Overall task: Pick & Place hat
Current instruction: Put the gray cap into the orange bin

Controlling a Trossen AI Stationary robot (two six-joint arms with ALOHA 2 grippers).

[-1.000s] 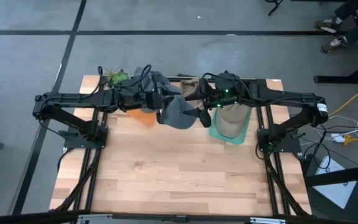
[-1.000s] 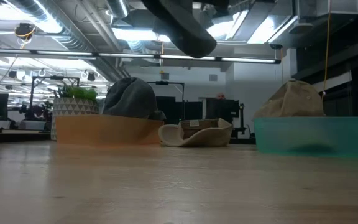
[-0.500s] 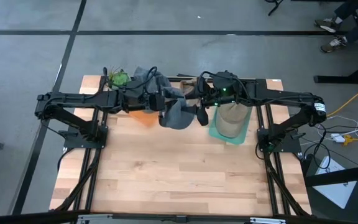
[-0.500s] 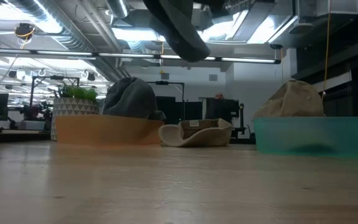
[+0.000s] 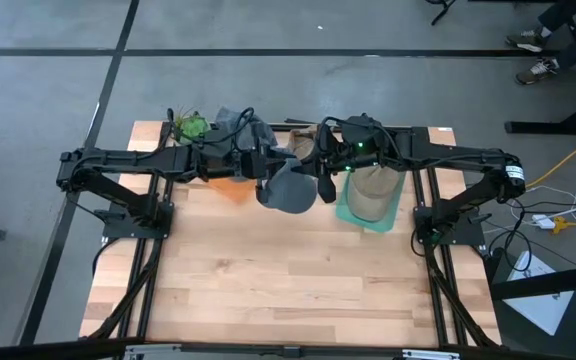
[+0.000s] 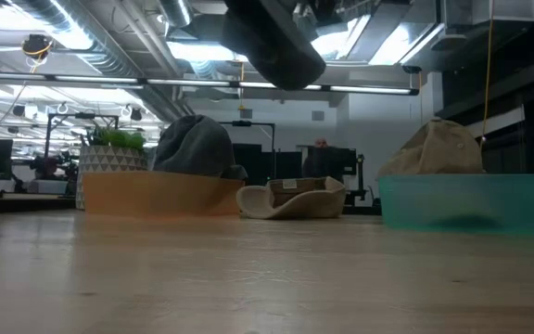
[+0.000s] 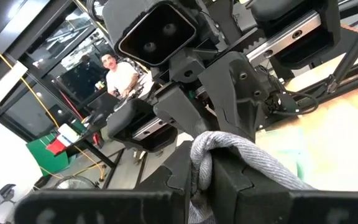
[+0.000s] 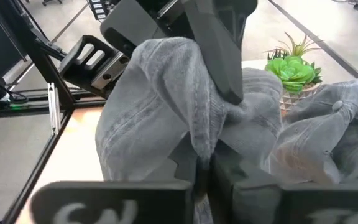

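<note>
Pinching the grey hat [image 5: 290, 184] aloft, the left gripper [image 5: 265, 166] and right gripper [image 5: 320, 176] both clamp its fabric.

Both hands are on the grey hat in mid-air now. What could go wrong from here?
1. Left hand and right hand both pinch the grey hat; moving apart could stretch it or tear it free.
2. The hands sit very close together, so they could collide.
3. Each pinch takes only a fold of cloth; if one lets go, the hat may swing or drop short of the orange bin, which already holds grey hats.
</note>
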